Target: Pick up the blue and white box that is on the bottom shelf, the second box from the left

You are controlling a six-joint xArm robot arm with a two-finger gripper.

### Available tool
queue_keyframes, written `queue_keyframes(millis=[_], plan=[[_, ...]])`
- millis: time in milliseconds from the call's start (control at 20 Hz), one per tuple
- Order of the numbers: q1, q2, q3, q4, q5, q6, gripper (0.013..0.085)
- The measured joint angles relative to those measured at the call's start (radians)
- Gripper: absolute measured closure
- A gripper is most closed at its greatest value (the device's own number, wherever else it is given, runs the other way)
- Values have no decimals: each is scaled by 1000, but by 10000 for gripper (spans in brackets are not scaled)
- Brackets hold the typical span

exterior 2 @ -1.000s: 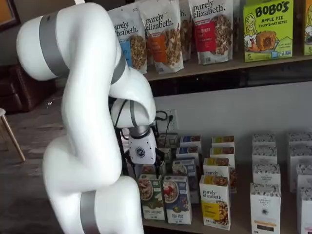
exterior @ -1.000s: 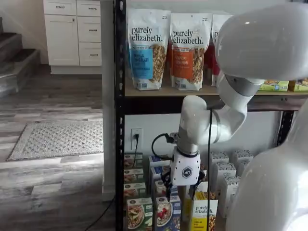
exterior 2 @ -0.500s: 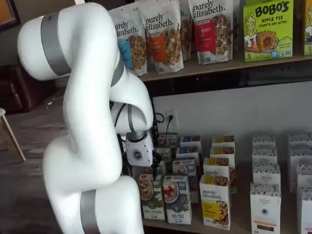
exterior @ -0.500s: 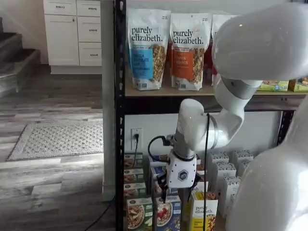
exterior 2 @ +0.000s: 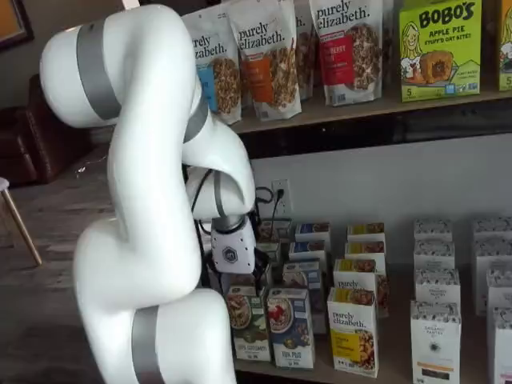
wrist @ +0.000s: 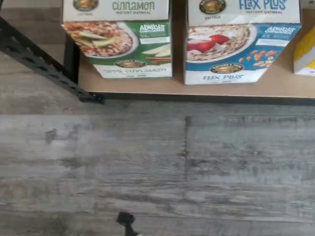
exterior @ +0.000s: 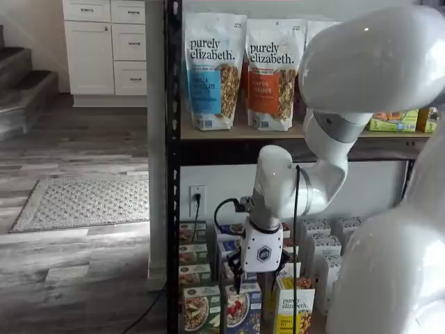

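Claw (exterior: 238, 280): fingers barely visible, open. Hanging over the floor in front of the shelf, probably for gripping from top.

Cereal boxes (exterior 2: 290, 326) on bottom shelf (wrist: 147, 86)

"FLAX PLUS" on the blue and white box (wrist: 242, 39); "cinnamon" on green box (wrist: 118, 38).
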Motion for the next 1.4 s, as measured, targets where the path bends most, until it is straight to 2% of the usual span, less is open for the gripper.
queue_keyframes(millis=[200, 550, 650, 850, 1050, 1150, 1400], plan=[[-19, 44, -20, -45, -15, 21, 130], [-70, 163, -56, -47, -134, -30, 130], [-80, 205, -77, -28, -158, -60, 130], [-90, 275, -122, -29, -184, -70, 130], [-84, 339, -165, 45, -216, -138, 130], [-82, 368, -191, 67, -220, -157, 130], [-92, 437, -260, 17, -209, -117, 130]])
